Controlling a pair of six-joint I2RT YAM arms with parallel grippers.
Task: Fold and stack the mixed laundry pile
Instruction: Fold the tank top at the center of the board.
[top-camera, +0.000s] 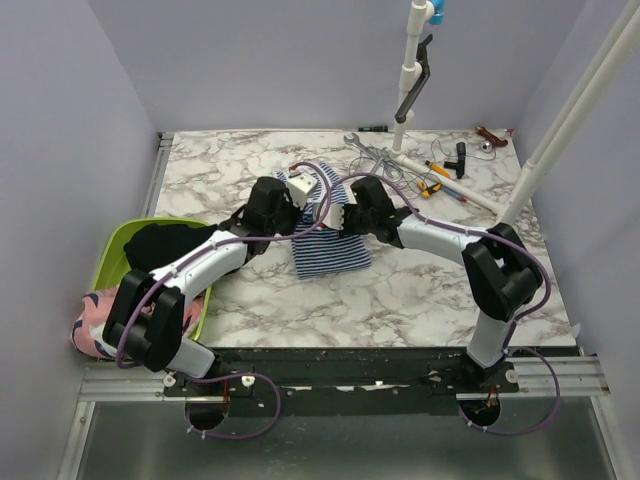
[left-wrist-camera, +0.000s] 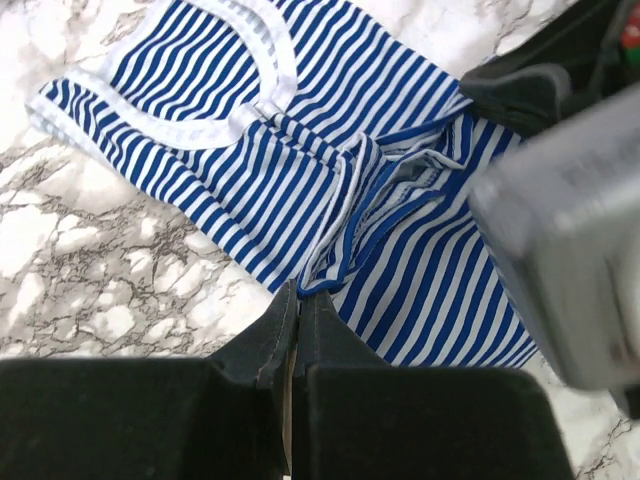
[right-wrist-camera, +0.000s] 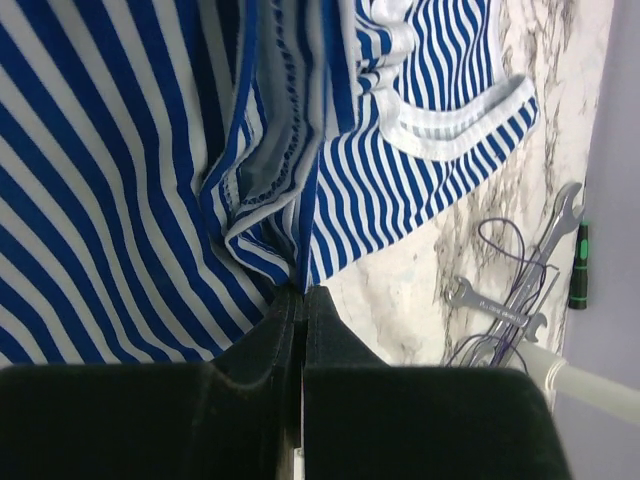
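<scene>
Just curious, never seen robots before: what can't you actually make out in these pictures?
- Top view: left arm and right arm cover the striped top's far half.
- Top view: left arm hides part of the pink garment; black garment shows no detail.
- Left wrist view: blurred grey block, unidentifiable.

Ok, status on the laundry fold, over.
Left gripper and right gripper both shut on the striped garment. Garment mostly flat mid-table, not folded yet. At the green basin: black garment, pink garment. Nothing in the way.

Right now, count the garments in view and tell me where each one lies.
3. The striped garment lies in the middle of the table; the black garment sits in the green basin; the pink garment is bunched at its near end. Others may be hidden underneath.
</scene>
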